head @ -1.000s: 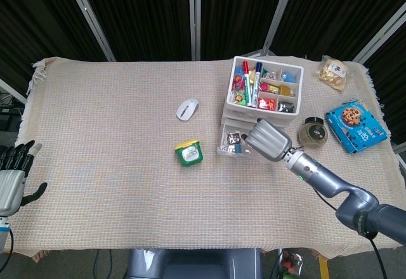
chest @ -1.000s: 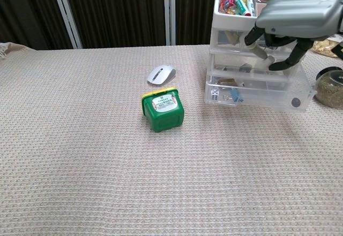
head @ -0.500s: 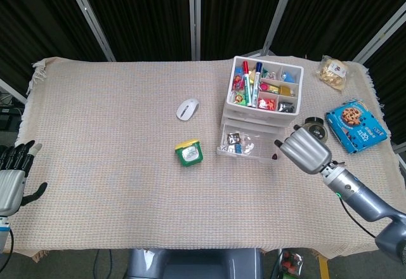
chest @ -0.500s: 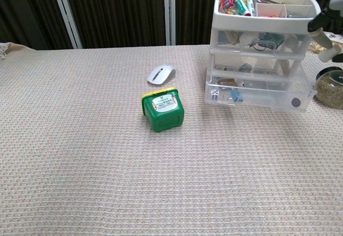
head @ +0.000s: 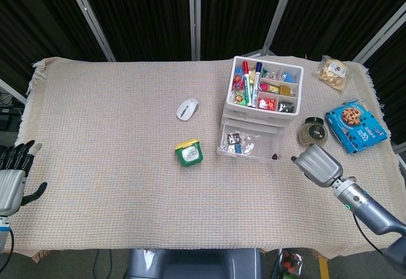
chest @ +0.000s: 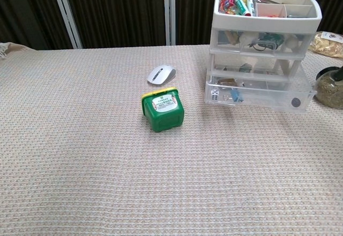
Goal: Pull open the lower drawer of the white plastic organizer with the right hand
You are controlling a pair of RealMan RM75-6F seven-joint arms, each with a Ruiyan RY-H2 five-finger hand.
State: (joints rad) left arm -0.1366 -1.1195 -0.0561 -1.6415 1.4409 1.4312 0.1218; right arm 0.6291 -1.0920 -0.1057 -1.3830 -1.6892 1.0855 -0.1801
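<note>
Toward the right side of the cloth-covered table (head: 114,165) stands the white plastic organizer (head: 261,94), its top tray full of markers and small bits. Its lower drawer (chest: 257,94) sticks out in front of the tiers above it, pulled open, with small items lying inside; the chest view shows a dark round item behind its front wall.

My right hand (head: 319,167) hangs just right of the drawer's front corner, apart from it, holding nothing. I see only the back of it from above, so I cannot tell how its fingers lie. My left hand (head: 13,176) sits at the far left edge of the table, well apart from everything, fingers spread and holding nothing.

Near the organizer's left side lie a white computer mouse (head: 187,109) and, closer to me, a green box (chest: 162,109) with a yellow rim and a label on top. A round jar (head: 312,132) stands just right of the organizer, a blue cookie packet (head: 355,125) beyond it, and a clear snack bag (head: 334,71) near the far right corner.
</note>
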